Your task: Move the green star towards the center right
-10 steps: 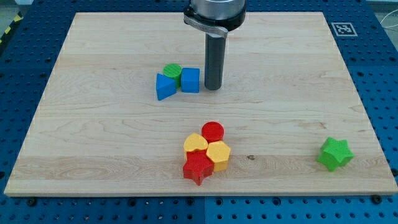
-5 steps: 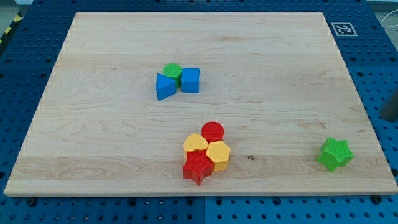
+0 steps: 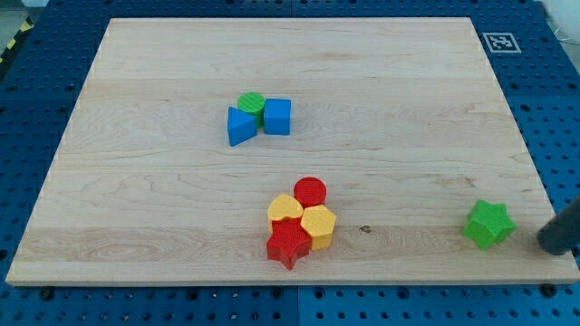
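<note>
The green star [image 3: 489,225] lies near the board's bottom right corner. My tip [image 3: 552,245] shows at the view's right edge, just right of the star and slightly below it, with a small gap between them. Only the rod's lower end is in view.
A green cylinder [image 3: 252,103], a blue triangle [image 3: 240,126] and a blue cube [image 3: 277,117] cluster at the upper middle. A red cylinder [image 3: 310,191], a yellow heart [image 3: 285,208], a yellow hexagon [image 3: 318,225] and a red star [image 3: 289,243] cluster at the bottom middle. A marker tag [image 3: 501,42] sits at the top right.
The rod left its place beside the blue cube, moved to the right edge, and now enters from the right edge beside the green star. No block has moved.
</note>
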